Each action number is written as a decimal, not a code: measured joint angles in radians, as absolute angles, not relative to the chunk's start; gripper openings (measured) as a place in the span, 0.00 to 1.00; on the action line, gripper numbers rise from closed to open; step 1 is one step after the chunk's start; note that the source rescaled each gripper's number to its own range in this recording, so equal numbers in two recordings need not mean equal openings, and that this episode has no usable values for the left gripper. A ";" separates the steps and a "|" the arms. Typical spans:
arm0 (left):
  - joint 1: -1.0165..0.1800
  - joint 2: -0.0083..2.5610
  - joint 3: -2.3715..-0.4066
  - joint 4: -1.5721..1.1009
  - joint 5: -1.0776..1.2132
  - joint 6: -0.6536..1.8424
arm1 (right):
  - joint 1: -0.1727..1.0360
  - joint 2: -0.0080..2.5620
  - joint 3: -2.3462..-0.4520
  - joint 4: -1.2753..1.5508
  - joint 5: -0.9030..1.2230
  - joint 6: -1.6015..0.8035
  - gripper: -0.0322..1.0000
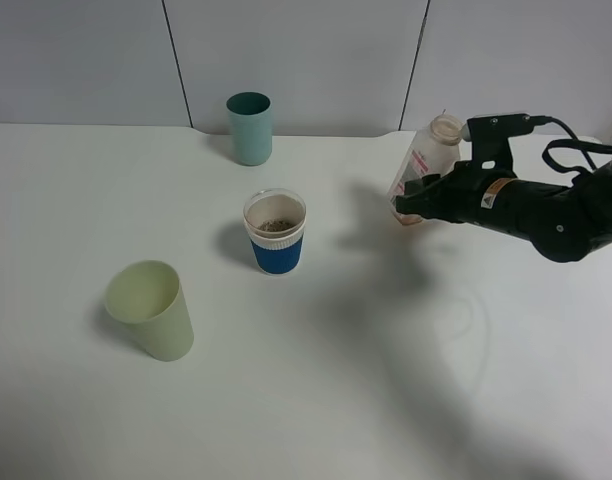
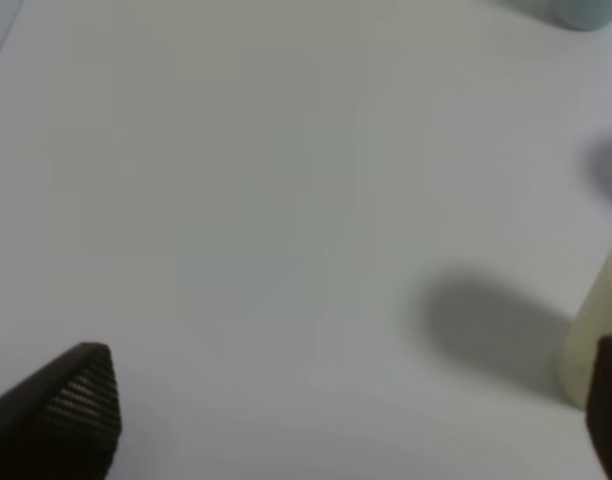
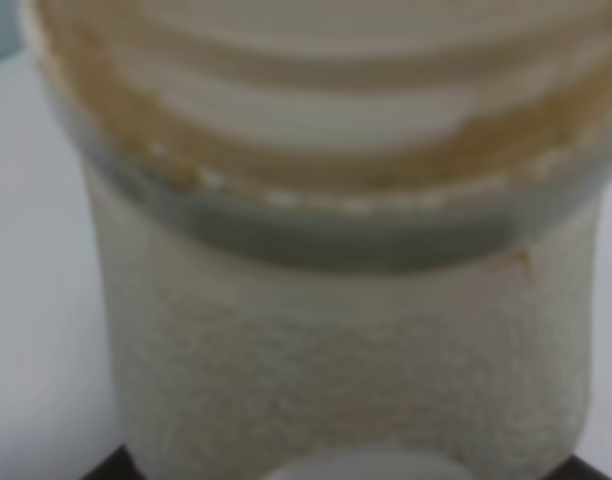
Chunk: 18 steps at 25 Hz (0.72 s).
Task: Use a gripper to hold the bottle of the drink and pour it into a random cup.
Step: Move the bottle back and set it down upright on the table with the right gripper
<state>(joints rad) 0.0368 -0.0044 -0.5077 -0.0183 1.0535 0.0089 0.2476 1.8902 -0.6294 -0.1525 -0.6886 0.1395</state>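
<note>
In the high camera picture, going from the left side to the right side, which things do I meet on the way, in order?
pale green cup → teal cup → blue-sleeved cup → bottle

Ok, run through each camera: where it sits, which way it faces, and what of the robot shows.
Exterior high: mounted high, facing down on the white table; shows the right arm, with the right gripper holding the bottle.
Left wrist: on the left arm, facing down at the table; of the left gripper only two spread fingertips show.
Right wrist: on the right arm, close against the bottle's neck; slivers of dark finger show.
Shared: the pale green cup shows in the exterior and left wrist views; the bottle in the exterior and right wrist views.
</note>
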 joint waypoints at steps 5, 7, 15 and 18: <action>0.037 -0.004 -0.508 -0.019 1.053 0.009 | 0.246 1.911 -0.629 -0.129 -0.692 0.140 0.03; 0.037 -0.004 -0.508 -0.020 1.053 0.009 | 0.246 1.911 -0.629 -0.129 -0.692 0.140 0.03; 0.037 -0.004 -0.508 -0.022 1.053 0.009 | 0.246 1.908 -0.629 -0.129 -0.651 0.127 0.03; 0.037 -0.004 -0.508 -0.022 1.053 0.009 | 0.246 1.908 -0.629 -0.129 -0.650 0.102 0.03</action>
